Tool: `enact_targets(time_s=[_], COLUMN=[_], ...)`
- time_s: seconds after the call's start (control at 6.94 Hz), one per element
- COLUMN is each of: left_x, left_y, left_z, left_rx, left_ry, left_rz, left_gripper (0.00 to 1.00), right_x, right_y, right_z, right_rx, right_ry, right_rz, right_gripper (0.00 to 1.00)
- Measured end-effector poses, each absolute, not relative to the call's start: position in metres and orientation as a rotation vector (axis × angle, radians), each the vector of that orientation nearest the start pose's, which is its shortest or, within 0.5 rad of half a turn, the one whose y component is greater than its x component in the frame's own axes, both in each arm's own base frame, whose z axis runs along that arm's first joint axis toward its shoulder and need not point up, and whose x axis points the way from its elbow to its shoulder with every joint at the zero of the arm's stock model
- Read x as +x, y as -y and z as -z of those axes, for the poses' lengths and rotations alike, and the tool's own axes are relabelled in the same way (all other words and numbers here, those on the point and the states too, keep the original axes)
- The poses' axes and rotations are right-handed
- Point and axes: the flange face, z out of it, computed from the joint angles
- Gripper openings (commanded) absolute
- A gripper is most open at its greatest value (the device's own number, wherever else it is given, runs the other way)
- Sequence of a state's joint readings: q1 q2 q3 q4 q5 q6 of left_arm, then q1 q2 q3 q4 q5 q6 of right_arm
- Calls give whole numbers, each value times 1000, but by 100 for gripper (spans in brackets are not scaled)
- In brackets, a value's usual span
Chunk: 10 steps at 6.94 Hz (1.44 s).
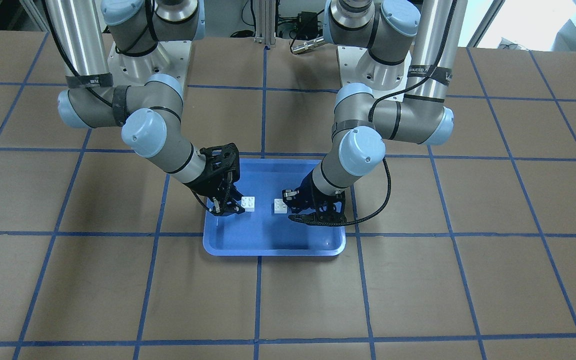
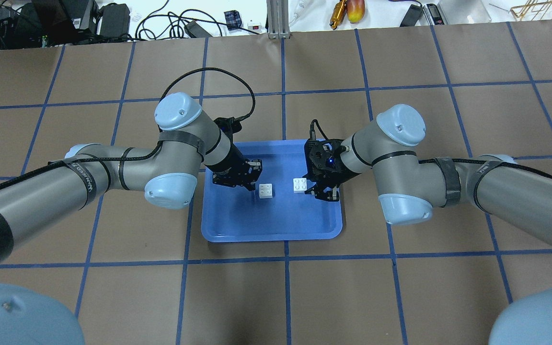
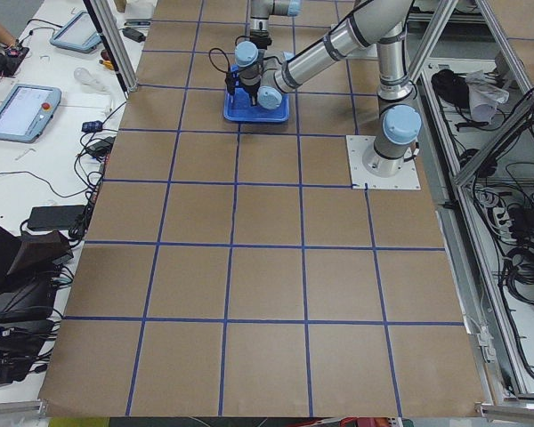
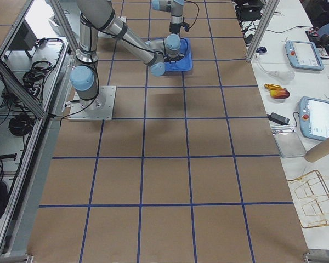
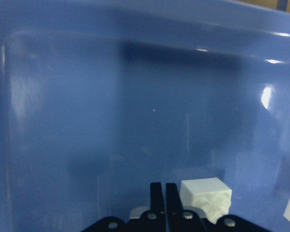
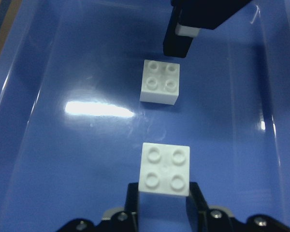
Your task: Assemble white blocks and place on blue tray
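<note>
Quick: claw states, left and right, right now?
Left claw: closed, empty; loose white block sits beside it.
Right claw: closed on the second white block.

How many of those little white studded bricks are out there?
2 small white square plastic bricks, both in the shallow blue plastic tray, apart: the left brick and the right brick. None looks hidden.

blocks point(image 2: 266, 190) white; tray point(image 2: 271, 230) blue; table point(image 2: 400, 297) brown, blue grid
</note>
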<state>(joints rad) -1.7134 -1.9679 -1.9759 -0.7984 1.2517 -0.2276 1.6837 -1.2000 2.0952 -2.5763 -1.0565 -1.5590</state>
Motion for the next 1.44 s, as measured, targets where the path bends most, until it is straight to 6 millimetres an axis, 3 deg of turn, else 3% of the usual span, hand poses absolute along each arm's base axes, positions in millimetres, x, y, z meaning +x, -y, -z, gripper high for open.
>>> enact_targets(time_s=[0.43,1.15,1.44], left_x=[-241,-243,-242], left_y=[504,500,497], left_z=[-173,-170,-167], left_rx=[-156,-154,-156], left_ry=[-3446,-3455,-3451], left_rz=[-164,-187,-200], left_gripper=[16,16,16], right_x=[269,273,274], right_y=[495,492,493], right_z=[-168,-161,-160], right_rx=[-2075,-2045,-2020], right_ry=[-1797,-1808,-1830], right_rz=[580,550,539], right_gripper=[0,0,5])
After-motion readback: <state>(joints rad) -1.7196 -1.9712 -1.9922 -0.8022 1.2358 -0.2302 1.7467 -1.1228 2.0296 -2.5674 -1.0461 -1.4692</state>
